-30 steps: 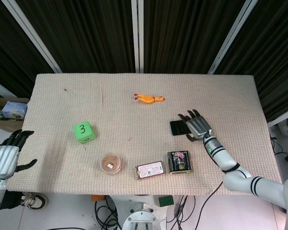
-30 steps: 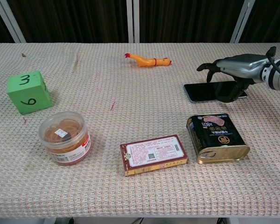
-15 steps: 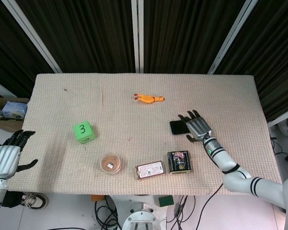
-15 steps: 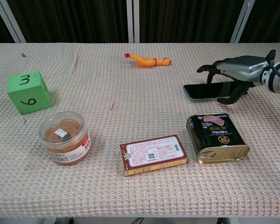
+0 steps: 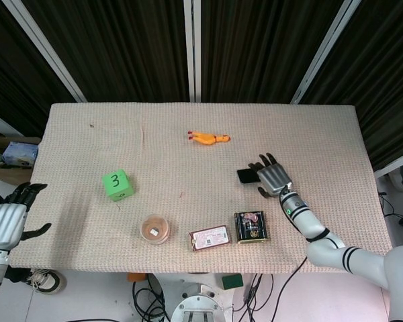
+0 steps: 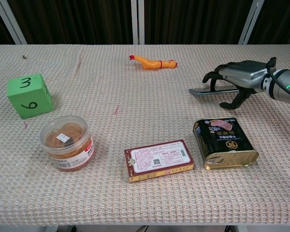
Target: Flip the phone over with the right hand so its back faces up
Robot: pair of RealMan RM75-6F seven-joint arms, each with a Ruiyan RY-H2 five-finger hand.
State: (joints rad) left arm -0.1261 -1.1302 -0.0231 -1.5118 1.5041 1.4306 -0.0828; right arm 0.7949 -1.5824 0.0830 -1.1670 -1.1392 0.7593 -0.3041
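Note:
The dark phone (image 5: 246, 175) (image 6: 201, 91) lies right of the table's middle. In the chest view it shows almost edge-on, with its near long side raised off the cloth. My right hand (image 5: 274, 178) (image 6: 238, 76) covers its right part, fingers (image 6: 214, 79) draped over the top and the thumb curled under the near side, gripping it. My left hand (image 5: 7, 221) hangs beyond the table's front left corner, fingers apart, holding nothing. It does not show in the chest view.
A black luncheon-meat can (image 5: 251, 226) (image 6: 225, 143) stands just in front of the phone. A red box (image 5: 209, 237) (image 6: 159, 160), a plastic tub (image 5: 155, 229) (image 6: 67, 142) and a green cube (image 5: 117, 184) (image 6: 29, 95) lie further left. A rubber chicken (image 5: 208, 138) (image 6: 153, 63) lies behind.
The phone lay flat with its screen showing. Now my right hand has closed around it and tipped its near side up, so it looks much thinner. The left hand has stayed put.

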